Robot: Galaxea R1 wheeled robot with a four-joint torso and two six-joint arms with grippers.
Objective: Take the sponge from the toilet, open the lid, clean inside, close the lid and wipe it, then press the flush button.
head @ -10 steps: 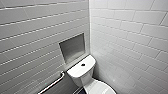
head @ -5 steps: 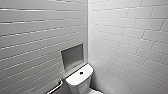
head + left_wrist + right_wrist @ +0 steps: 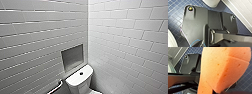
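The white toilet (image 3: 78, 81) stands in the corner where two tiled walls meet, and its cistern top reaches the lower edge of the head view. The dark round flush button (image 3: 81, 73) sits in the middle of that top. The orange sponge (image 3: 223, 69) looms large and close in the right wrist view, above the blue tiled floor (image 3: 243, 83). My right gripper is shut on the sponge. The left wrist view looks down on blue floor tiles (image 3: 175, 15) with a white ceramic curve (image 3: 211, 3) beyond the robot's dark plate; nothing shows in the left gripper.
A grey recessed niche (image 3: 72, 57) is set in the left wall just above the cistern. A silver grab bar (image 3: 57, 87) runs along that wall beside the toilet. White brick tiles cover both walls (image 3: 130, 45).
The whole head picture has shifted: the toilet and niche now sit lower and slightly further left, so the camera has moved. Nothing else has visibly changed.
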